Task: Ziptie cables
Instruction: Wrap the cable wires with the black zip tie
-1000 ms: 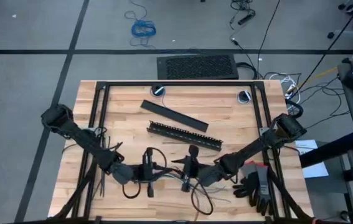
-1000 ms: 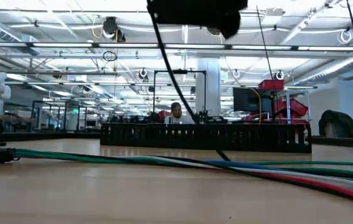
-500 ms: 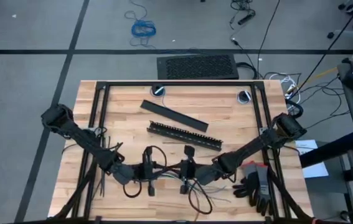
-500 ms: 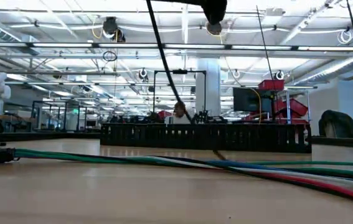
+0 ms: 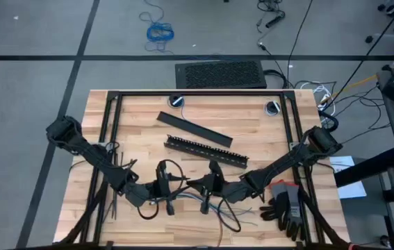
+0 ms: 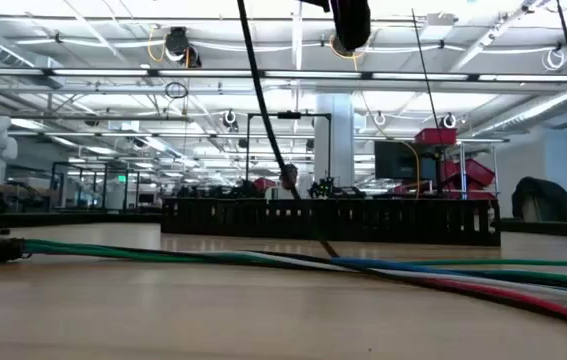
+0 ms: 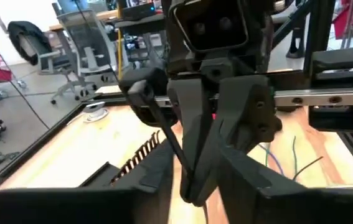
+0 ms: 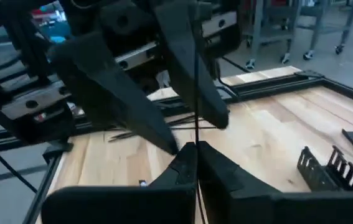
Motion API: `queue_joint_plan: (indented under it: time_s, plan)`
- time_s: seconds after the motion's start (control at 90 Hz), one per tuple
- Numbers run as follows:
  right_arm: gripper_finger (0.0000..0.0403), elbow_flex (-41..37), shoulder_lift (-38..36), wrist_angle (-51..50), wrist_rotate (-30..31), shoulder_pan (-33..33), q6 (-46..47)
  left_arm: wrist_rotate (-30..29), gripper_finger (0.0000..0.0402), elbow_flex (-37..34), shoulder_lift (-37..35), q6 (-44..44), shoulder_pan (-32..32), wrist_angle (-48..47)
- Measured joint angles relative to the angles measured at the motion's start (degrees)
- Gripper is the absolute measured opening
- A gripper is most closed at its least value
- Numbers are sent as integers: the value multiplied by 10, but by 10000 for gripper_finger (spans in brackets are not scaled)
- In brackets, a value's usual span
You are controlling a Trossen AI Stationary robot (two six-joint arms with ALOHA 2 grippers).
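While the right gripper (image 8: 192,152) pinches a ziptie (image 8: 196,81) between closed fingers, the left gripper (image 5: 163,189), facing it tip to tip at the table's near edge, is open around the same strip. Just beside them, the cables (image 5: 217,208) lie loose. If the right grip slips, the strip could spring free. Farther back lies the slotted bar (image 5: 206,151).

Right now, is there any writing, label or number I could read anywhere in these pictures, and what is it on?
None can be read.
Papers beside the table, at its right edge: pale sheets, any print too small.
Slotted bar, gloves, both arms: no lettering shows.
Red bins in the room behind: too far to tell.
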Motion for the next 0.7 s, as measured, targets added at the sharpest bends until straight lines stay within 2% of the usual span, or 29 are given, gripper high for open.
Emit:
queue_joint_plan:
  time_s: [0.144,0.322,0.511,0.7]
  plan:
    - [0,0,0,-2,-18,-1,-1,-46,159,0,0,0,0,4]
    - [0,0,0,-2,-18,-1,-1,-50,153,0,0,0,0,25]
    - [0,-1,0,3,-16,-1,-3,-41,99,0,0,-4,0,26]
    - [0,-1,0,14,-13,-2,-12,-37,15,0,0,-1,0,27]
